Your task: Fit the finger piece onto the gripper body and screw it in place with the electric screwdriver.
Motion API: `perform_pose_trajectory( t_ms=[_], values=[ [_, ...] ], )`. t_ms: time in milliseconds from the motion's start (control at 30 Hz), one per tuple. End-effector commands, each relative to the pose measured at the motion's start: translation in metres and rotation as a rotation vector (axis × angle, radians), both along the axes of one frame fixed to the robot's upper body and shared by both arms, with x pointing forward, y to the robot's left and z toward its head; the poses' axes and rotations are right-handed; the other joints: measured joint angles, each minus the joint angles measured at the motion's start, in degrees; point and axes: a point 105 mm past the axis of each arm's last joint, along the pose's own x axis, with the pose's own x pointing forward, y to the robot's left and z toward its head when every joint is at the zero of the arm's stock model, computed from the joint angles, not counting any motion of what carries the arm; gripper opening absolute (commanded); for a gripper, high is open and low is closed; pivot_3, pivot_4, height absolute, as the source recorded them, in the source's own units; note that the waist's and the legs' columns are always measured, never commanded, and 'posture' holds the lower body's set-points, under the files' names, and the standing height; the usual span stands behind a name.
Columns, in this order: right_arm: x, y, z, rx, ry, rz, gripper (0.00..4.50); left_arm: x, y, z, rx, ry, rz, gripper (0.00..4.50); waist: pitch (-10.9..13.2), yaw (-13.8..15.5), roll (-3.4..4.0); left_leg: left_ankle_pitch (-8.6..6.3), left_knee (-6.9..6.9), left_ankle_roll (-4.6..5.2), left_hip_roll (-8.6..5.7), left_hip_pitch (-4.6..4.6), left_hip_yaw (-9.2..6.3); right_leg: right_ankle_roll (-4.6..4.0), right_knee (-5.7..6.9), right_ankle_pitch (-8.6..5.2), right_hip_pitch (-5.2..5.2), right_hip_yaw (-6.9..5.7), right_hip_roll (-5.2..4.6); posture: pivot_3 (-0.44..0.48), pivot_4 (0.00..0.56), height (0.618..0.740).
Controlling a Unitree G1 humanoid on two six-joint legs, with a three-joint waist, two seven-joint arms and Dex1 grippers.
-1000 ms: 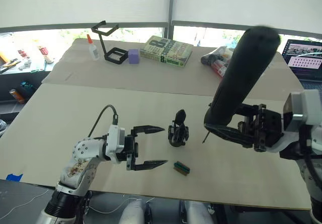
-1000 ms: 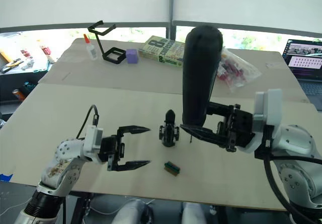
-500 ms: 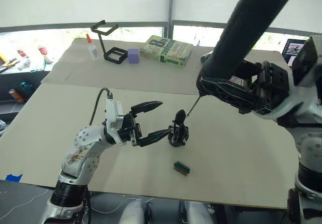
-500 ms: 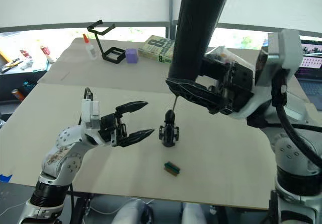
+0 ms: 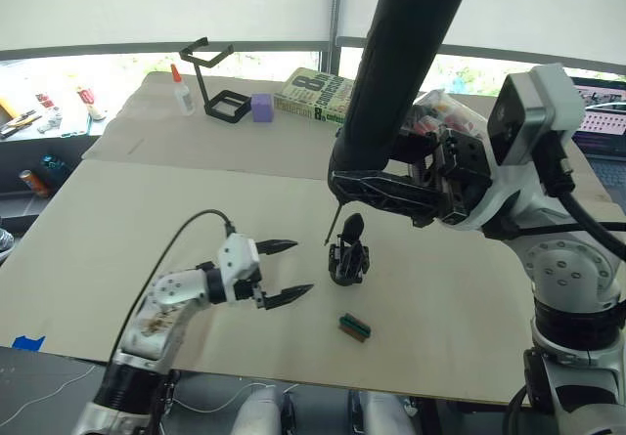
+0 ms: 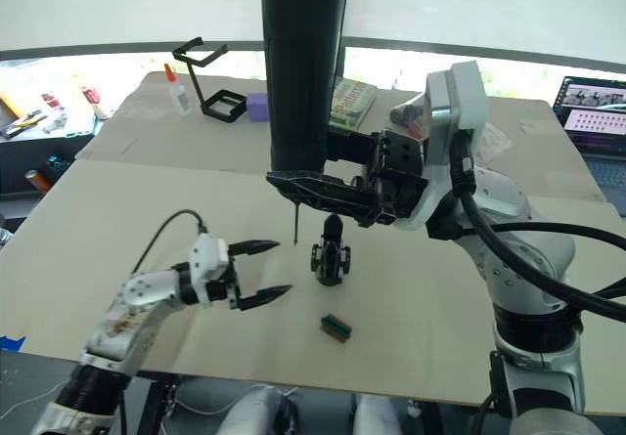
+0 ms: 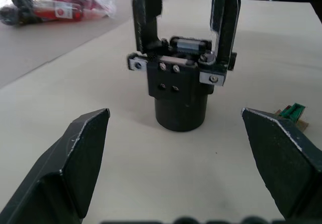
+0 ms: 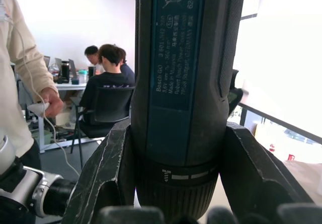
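The gripper body [image 5: 347,262] stands on the table's middle, a small black block on a round base [image 7: 180,114]. Two black fingers rise from it in the left wrist view; which one is the finger piece I cannot tell. My right gripper [image 5: 377,186] is shut on the electric screwdriver [image 5: 403,54], a thick black cylinder held nearly upright. Its thin bit [image 5: 332,228] hangs just left of the body, above the table. My left gripper [image 5: 299,267] is open, low over the table, a short way left of the body and facing it.
A small green-and-brown block [image 5: 354,326] lies near the front edge, right of my left gripper. At the back stand a black wire stand [image 5: 207,75], a purple cube [image 5: 260,108], a glue bottle [image 5: 182,94], a book [image 5: 311,95], a plastic bag [image 5: 445,114] and a laptop [image 6: 593,103].
My left gripper has drawn back from the gripper body toward the left. The right arm has swung the screwdriver left and more upright, so the bit moved from the body's right to its left.
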Motion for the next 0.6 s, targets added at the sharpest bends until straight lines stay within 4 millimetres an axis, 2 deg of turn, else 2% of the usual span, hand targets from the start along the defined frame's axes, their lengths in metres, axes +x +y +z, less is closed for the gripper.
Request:
perform_pose_trajectory(
  t_ms=[33,200,333,600],
  values=[
    [-0.007,0.000,0.009,0.012,-0.064,0.023,1.93,0.003,-0.016,-0.005,0.005,-0.022,-0.031,4.45,0.00,-0.05,0.00,0.00,-0.01,0.00,0.01,0.01,0.00,0.00,0.01,0.00,-0.01,0.00,0.01,0.000,0.150,0.740],
    [-0.008,0.000,0.006,0.001,-0.064,0.031,1.93,0.013,-0.030,-0.017,0.011,-0.020,-0.019,4.45,0.00,-0.05,0.00,0.03,-0.01,-0.04,0.06,0.02,-0.03,-0.02,0.05,0.01,-0.03,-0.01,0.06,0.000,0.150,0.740],
    [-0.008,0.000,0.004,-0.005,-0.066,0.032,1.93,0.023,-0.035,-0.017,-0.004,-0.020,0.013,4.45,0.00,-0.09,0.00,0.01,0.01,-0.01,0.06,0.02,-0.03,-0.03,0.05,0.03,-0.02,0.00,0.02,0.000,0.150,0.740],
    [-0.010,0.000,0.002,-0.018,-0.068,0.016,1.93,0.027,-0.056,-0.017,-0.022,-0.007,-0.064,4.45,0.00,-0.06,0.00,-0.07,0.13,0.13,0.05,-0.04,-0.04,0.02,0.04,0.06,-0.01,-0.01,-0.04,0.000,0.150,0.740]
  ],
)
